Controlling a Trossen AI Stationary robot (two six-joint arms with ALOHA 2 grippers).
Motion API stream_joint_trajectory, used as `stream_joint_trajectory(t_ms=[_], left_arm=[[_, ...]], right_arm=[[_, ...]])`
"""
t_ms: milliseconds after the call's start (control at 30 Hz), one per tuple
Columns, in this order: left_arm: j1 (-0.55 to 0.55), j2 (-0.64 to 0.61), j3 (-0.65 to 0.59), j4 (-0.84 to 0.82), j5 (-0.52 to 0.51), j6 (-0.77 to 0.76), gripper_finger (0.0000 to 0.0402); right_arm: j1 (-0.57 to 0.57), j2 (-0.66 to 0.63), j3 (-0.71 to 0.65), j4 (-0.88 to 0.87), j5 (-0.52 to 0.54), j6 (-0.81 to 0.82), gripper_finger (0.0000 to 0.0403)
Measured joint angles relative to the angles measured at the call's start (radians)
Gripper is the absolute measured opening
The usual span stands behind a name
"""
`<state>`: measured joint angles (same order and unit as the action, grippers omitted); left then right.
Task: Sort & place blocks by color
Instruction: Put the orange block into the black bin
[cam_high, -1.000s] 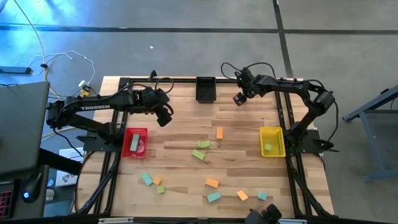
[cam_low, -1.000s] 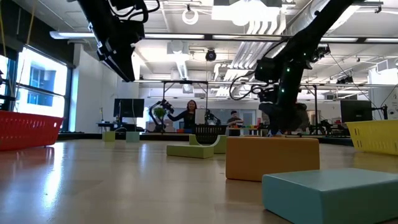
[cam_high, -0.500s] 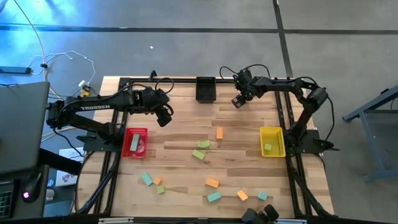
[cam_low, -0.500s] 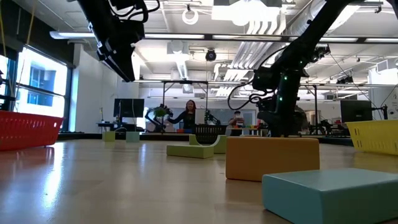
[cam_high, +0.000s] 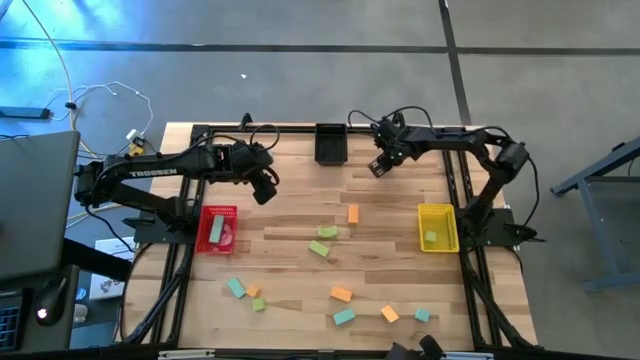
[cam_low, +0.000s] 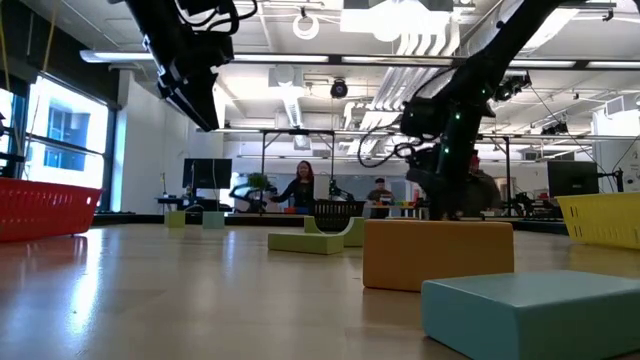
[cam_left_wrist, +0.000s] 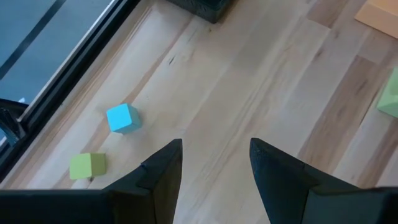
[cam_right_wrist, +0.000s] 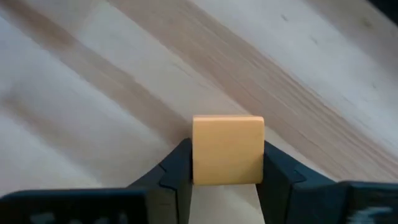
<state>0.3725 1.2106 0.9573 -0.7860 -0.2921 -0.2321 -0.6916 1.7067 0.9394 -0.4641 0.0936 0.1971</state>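
Right gripper (cam_right_wrist: 227, 180) clamped on an orange block (cam_right_wrist: 227, 149) near the black bin (cam_high: 330, 143); left gripper (cam_left_wrist: 214, 165) open, empty, beyond the red bin (cam_high: 219, 229)

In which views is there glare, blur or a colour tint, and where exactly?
High view: a blue tint lies on the floor at upper left. Low view: window light reflects off the wooden table top, and the nearest teal cuboid block looks soft. Right wrist view: the small orange wooden block between the right gripper fingers is evenly lit.
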Motion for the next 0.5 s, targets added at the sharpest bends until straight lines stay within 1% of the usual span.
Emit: stream_joint_trajectory(t_ms=[267,500], left_arm=[[0.0,0.001,0.0,-0.001,0.001,0.0,0.0172],[0.0,0.001,0.0,-0.001,0.001,0.0,0.0172]], right_arm=[[0.11,-0.065,0.0,0.045,0.009,0.091,0.011],[0.187,-0.078,0.0,0.207,0.006,0.121,0.011]])
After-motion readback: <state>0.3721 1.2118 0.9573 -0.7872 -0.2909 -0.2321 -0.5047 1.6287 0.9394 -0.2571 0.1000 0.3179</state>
